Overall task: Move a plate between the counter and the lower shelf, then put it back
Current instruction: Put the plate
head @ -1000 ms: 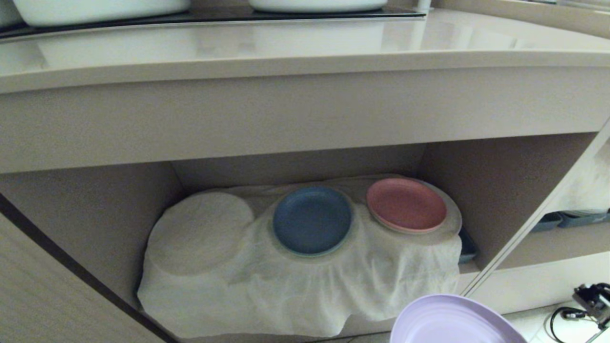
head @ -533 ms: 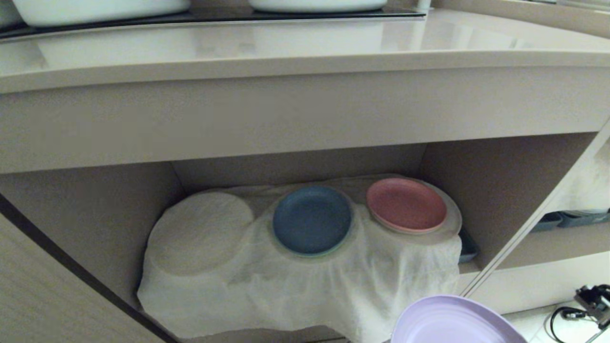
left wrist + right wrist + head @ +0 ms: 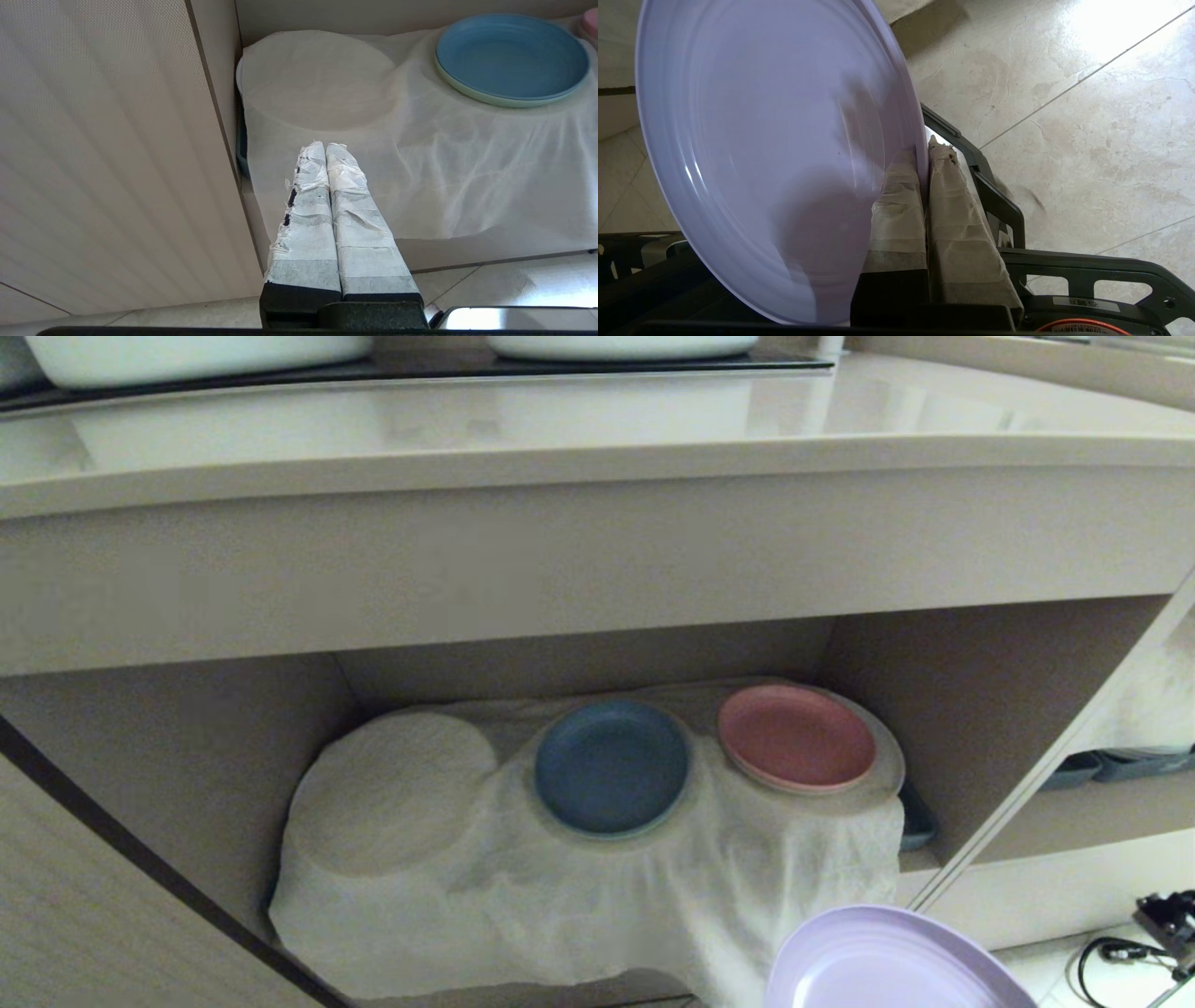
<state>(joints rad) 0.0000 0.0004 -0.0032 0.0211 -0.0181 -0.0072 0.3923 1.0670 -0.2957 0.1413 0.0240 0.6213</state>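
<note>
The right gripper (image 3: pixel 923 154) is clamped on the rim of the lilac plate (image 3: pixel 761 154), one taped finger against the plate's inner face and the other behind it. In the right wrist view the plate stands tilted over a tiled floor (image 3: pixel 1087 116), with the robot's dark base frame (image 3: pixel 1064 266) beneath it. In the head view only the plate's upper part (image 3: pixel 887 961) shows, at the bottom right, in front of and below the shelf opening; it touches neither the counter (image 3: pixel 597 429) nor the shelf (image 3: pixel 187 775).

The shelf is a recess under the counter's thick front edge. A wrinkled white cloth (image 3: pixel 560 896) drapes over it and hangs down its front. On the cloth lie a blue plate (image 3: pixel 611 765) in the middle and a pink plate (image 3: pixel 795 735) to its right, just apart. To the left of the blue plate the cloth rises over a bare round mound (image 3: pixel 392 789).

At the back of the counter stand white vessels (image 3: pixel 187 355) on a black hob panel (image 3: pixel 420 371).

The left gripper (image 3: pixel 325 148) hangs low in front of the shelf's left end, near the mound, its taped fingers (image 3: pixel 303 219) pressed together with nothing between them. A pale cabinet panel (image 3: pixel 107 154) runs beside it.
</note>
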